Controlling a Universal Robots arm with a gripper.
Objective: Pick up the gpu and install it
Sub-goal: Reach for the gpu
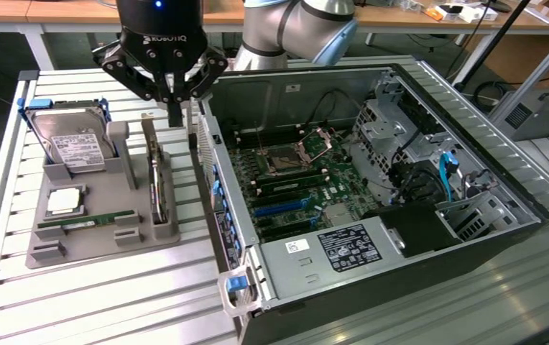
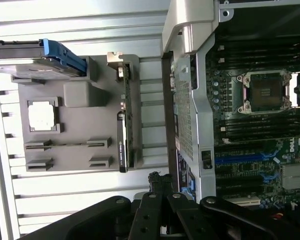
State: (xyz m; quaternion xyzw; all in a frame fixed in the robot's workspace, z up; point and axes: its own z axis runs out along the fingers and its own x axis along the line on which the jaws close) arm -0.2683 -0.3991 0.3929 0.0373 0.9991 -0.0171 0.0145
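The gpu [image 1: 157, 183] is a thin dark card standing on edge in a slot of the grey holder tray [image 1: 88, 251], next to the open computer case [image 1: 255, 277]. In the wrist view the gpu [image 2: 124, 125] runs along the tray's edge nearest the case. My gripper [image 1: 174, 118] hangs shut just above the card's far end, slightly toward the case wall, with nothing between its fingers. The wrist view has the black gripper [image 2: 160, 182] over the gap between tray and case.
On the tray sit a hard drive [image 1: 71, 144] in a blue caddy, a CPU [image 1: 65, 201] and a green RAM stick [image 1: 88, 221]. Inside the case, the motherboard [image 1: 337, 190] has blue expansion slots [image 1: 279, 208]. The case's side wall [image 1: 212, 180] stands close beside the card.
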